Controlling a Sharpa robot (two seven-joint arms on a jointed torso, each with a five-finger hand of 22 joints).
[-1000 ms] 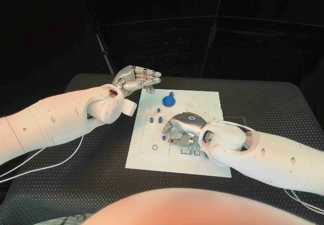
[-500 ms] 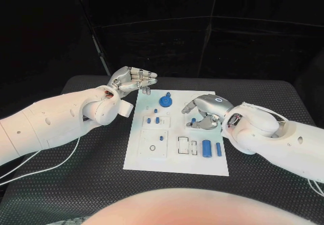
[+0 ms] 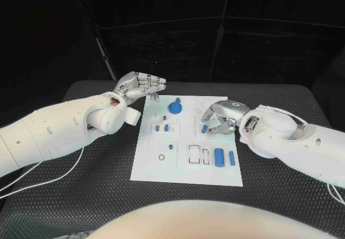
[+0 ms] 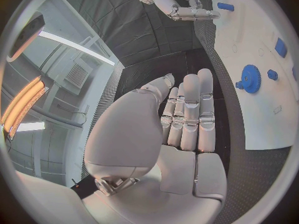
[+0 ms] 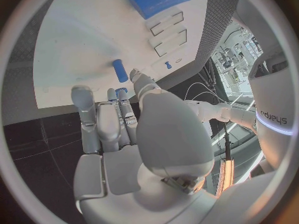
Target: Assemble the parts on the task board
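Note:
The white task board (image 3: 180,172) lies in the middle of the table. My right hand (image 3: 219,117) hovers over its right middle and is open around a small blue peg (image 3: 204,129); the right wrist view shows the peg (image 5: 119,70) standing on the board (image 5: 74,50). My left hand (image 3: 140,84) is raised beyond the board's far left corner, fingers straight and holding nothing; its palm (image 4: 187,114) faces the board (image 4: 261,30). A blue gear (image 3: 177,106) stands at the far middle. Two blue cylinders (image 3: 219,156) lie near the right edge.
Small blue pieces (image 3: 167,127) stand on the board's left half, and another (image 3: 170,147) sits nearer me. Two rectangular slots (image 3: 195,153) lie beside the cylinders. Black ribbed matting (image 3: 86,199) surrounds the board. A white cable (image 3: 43,179) trails at the left.
My right hand has risen from the board's near middle and moved to its right middle, to the small peg, uncovering the two blue cylinders. The left hand has barely moved.

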